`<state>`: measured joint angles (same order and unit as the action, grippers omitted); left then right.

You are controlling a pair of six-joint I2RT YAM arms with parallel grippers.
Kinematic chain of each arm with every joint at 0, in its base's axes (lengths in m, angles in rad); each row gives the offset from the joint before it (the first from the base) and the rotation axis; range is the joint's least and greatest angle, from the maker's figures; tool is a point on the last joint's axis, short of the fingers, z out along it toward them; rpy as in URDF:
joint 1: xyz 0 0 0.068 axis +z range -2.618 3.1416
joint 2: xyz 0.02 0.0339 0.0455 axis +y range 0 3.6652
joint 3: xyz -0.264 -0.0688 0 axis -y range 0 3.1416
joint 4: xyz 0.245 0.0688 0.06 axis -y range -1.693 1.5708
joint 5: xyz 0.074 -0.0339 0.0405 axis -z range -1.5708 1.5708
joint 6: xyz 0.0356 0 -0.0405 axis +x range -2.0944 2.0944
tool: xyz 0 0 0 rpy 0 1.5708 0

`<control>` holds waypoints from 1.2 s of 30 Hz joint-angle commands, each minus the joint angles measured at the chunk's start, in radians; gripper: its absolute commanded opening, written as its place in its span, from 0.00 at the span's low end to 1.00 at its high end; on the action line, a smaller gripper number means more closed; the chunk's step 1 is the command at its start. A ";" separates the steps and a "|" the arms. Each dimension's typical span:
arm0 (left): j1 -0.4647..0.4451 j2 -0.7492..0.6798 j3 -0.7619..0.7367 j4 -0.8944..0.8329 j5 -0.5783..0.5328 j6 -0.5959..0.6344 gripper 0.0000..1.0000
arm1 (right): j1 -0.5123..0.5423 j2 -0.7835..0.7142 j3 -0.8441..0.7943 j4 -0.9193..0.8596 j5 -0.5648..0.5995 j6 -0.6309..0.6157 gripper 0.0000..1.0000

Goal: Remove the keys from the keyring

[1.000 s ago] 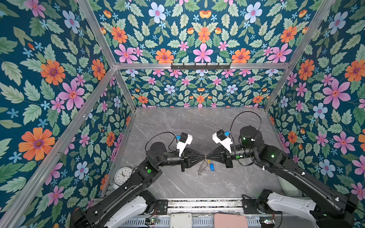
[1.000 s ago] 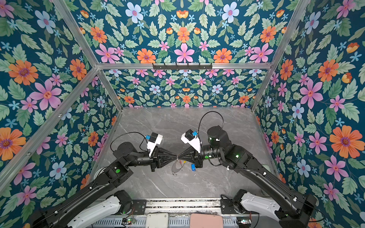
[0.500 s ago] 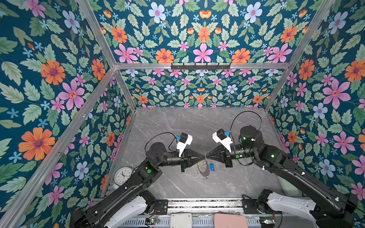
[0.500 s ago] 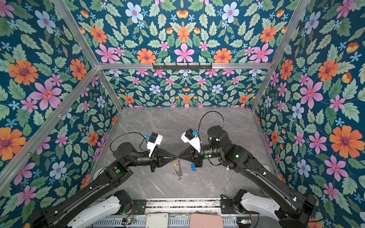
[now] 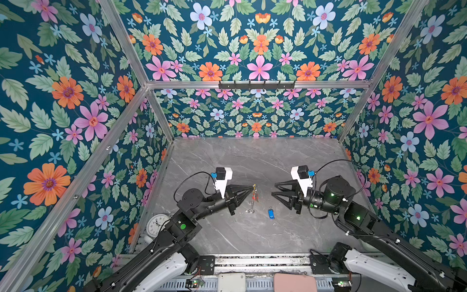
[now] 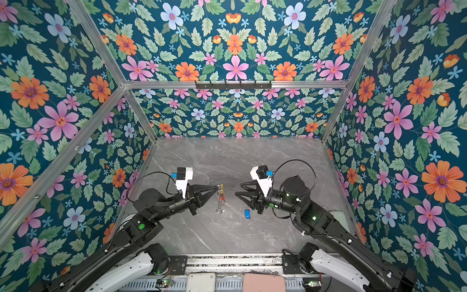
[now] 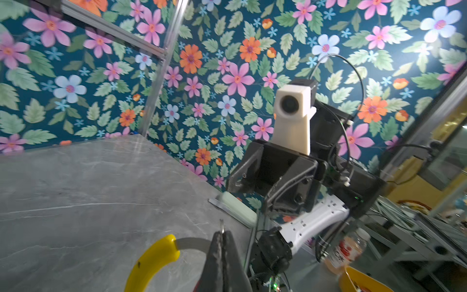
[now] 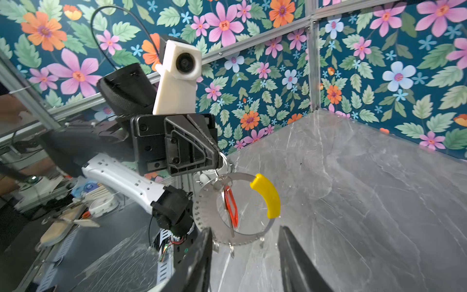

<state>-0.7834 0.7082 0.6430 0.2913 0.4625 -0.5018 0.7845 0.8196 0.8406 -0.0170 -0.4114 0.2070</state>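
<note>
Two end effectors: we saw the left end effector [image 5: 252,187] clenched on the keyring [image 8: 201,215], red-tagged key [image 8: 231,204] hanging off it; right end effector [image 5: 274,189] released, empty; blue-tagged key [image 5: 271,213] lay on the desk [image 5: 252,156].

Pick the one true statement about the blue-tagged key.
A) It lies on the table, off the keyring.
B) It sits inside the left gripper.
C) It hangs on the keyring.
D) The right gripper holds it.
A: the blue-tagged key lies on the table, apart from the keyring that the shut left gripper holds. Only the red-tagged key hangs on the keyring, and the right gripper is open and empty.
</note>
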 commanded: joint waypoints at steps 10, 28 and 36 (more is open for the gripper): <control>-0.008 0.032 -0.022 0.111 -0.115 0.025 0.00 | 0.000 0.033 -0.050 0.114 0.061 0.046 0.51; -0.008 0.037 -0.085 0.242 0.017 0.032 0.00 | 0.001 0.038 -0.071 0.093 -0.008 0.006 0.61; -0.007 0.048 -0.107 0.332 0.120 0.018 0.00 | 0.001 0.063 -0.084 0.126 -0.136 0.005 0.60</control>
<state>-0.7902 0.7544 0.5411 0.5362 0.5278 -0.4843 0.7841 0.8753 0.7532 0.0704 -0.4770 0.2272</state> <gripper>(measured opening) 0.051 0.601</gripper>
